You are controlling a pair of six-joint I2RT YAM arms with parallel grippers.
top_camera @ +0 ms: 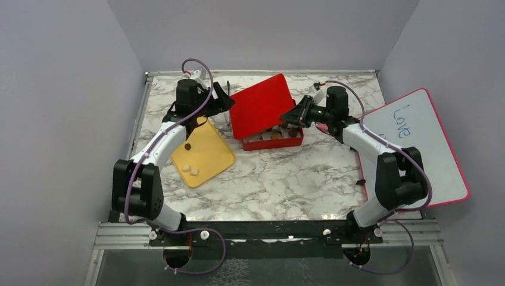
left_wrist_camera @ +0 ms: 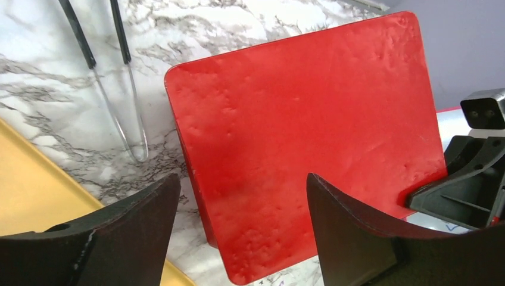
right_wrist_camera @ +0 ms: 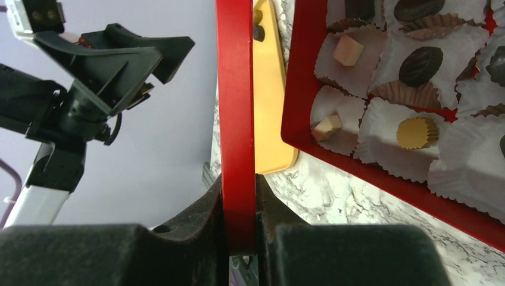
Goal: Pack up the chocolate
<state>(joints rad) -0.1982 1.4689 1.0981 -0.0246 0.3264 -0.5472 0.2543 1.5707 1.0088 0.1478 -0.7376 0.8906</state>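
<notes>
The right gripper is clenched on the edge of the red lid, holding it up at the right side of the box. The left gripper hangs released just left of the lid, grasping nothing. Most of the chocolate sits in paper cups in the box. Three pieces lie on the yellow board to the left. The pinch is thin. A slip would likely drop the lid onto the box, and a pull would move only the lid, as there is no hinge.

The yellow tray bears three pieces: one dark chocolate round and two pale chocolate cubes. Right of it are one red box and one red lid.
</notes>
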